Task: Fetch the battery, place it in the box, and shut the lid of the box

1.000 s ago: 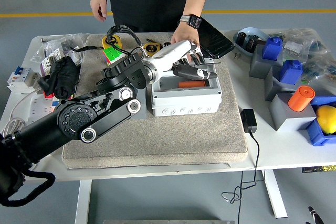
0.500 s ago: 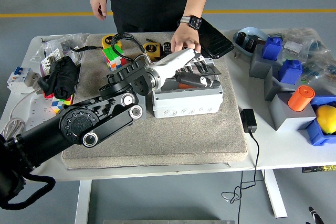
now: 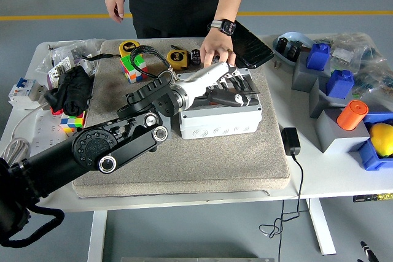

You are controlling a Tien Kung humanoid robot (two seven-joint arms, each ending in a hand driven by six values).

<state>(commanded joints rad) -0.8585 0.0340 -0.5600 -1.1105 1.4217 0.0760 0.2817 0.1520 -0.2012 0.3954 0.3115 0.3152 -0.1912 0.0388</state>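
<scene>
On top of the grey box (image 3: 221, 116), left hand (image 3: 228, 87) held at a slant, fingers (image 3: 236, 98) partly open, gripping nothing. Lid no lower than a second ago, still open. Orange battery, visible inside earlier, now hidden beneath the hand. Further out: black left arm (image 3: 116, 142) reaching in from lower left across the tan mat (image 3: 184, 151). At the box's far edge, a person's hand (image 3: 215, 47) with a wrist watch resting on the lid's hinge side. No legible writing on box or lid.
</scene>
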